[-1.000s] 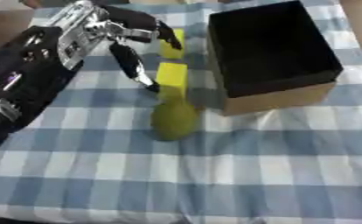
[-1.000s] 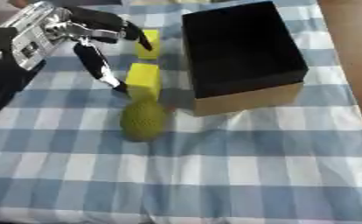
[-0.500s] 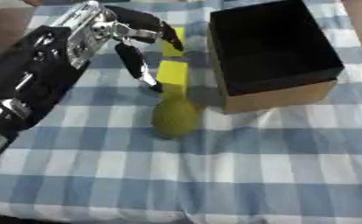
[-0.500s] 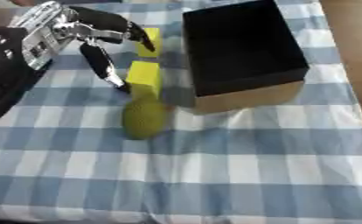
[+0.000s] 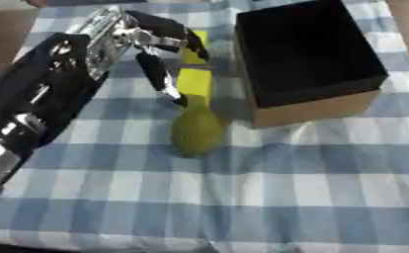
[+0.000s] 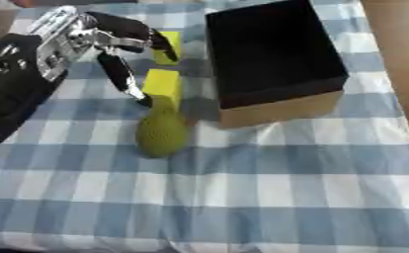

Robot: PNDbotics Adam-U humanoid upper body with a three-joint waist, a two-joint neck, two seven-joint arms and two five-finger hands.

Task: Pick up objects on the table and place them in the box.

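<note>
The yellow block [image 6: 161, 82] lies flat on the table [image 6: 268, 197], just left of the box [image 6: 273, 54] and apart from its cardboard wall. It is roughly a cube, near side facing the green pear-shaped fruit [image 6: 162, 131], far side toward a second yellow piece [image 6: 166, 47] lying further back. The fruit rests just in front of the block, narrow end toward the block, broad end toward the robot. Whether fruit and block touch cannot be told.

Change over the last second: slight. The left hand [image 5: 147, 42] has drawn a little closer over the yellow pieces, and one long finger now reaches down along the block's left edge with its tip at the near corner, close to the fruit's top. The block and fruit have not moved. The hand is spread, fingers extended, grasping nothing; an upper finger overlaps the far yellow piece.

Assessment: nothing is lifted yet and the box interior appears empty, so the task stands at its opening approach. The block looks the likely first pick. The right hand shows in neither view.
</note>
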